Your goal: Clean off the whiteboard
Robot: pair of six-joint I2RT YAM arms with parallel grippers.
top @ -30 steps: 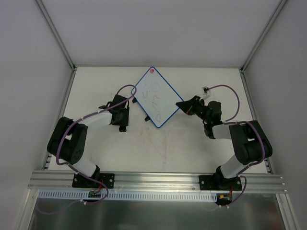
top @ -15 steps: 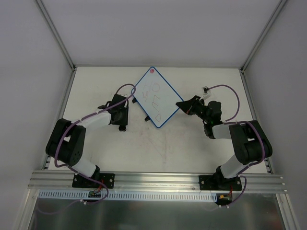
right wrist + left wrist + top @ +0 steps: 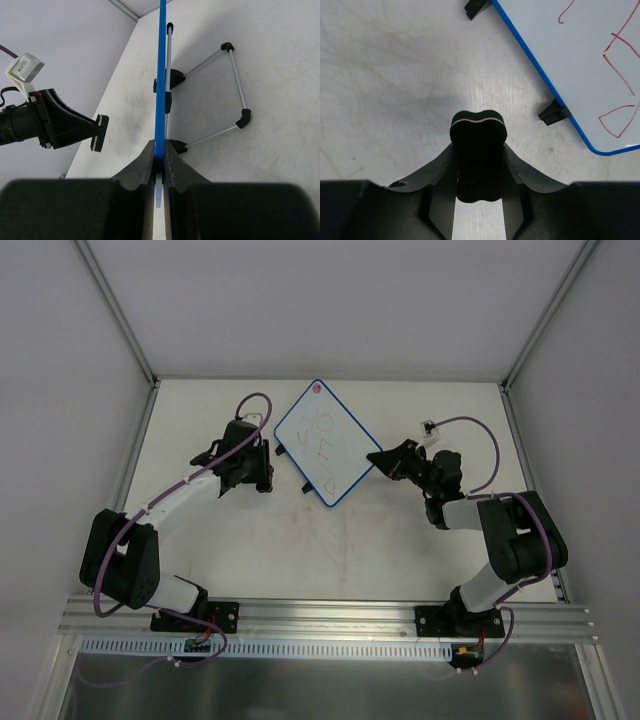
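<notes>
The whiteboard (image 3: 322,444), white with a thin blue frame and a pink-red dot at its far corner, stands tilted at the back middle with red marks on it. My right gripper (image 3: 377,459) is shut on its right edge; in the right wrist view the blue edge (image 3: 161,75) runs up from between the fingers. My left gripper (image 3: 263,476) is shut on the black bone-shaped eraser (image 3: 478,155), held above the table just left of the board's left edge (image 3: 555,87). The eraser also shows in the right wrist view (image 3: 99,132).
The board's wire stand (image 3: 235,85) with black feet rests on the table behind it. Black tabs (image 3: 554,112) stick out from the board's left edge. Grey walls close the table at the back and sides.
My left gripper has moved with the eraser toward the back and right, closer to the board's left edge. The right arm and the board have not moved.
</notes>
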